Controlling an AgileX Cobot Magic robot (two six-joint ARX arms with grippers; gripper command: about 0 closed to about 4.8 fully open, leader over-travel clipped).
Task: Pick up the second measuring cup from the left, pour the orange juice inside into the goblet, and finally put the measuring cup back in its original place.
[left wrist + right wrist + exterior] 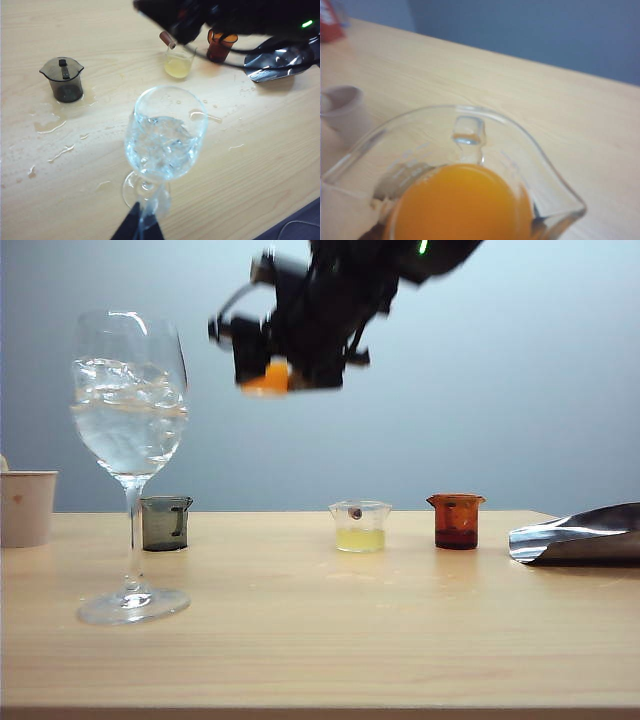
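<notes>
Right hand [290, 365], at the exterior view's upper middle, is gripping the full cup [460, 175] aloft, pouring into the goblet [129, 400] still pending; left hand [140, 227] is closed and empty above the table.

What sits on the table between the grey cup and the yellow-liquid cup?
Nothing: bare wood between the grey cup and the yellow-liquid cup in the exterior view.

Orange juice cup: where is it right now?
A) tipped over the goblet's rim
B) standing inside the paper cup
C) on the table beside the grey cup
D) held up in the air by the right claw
D: the exterior view shows the right claw holding the orange juice cup well above the table, right of the goblet.
</notes>
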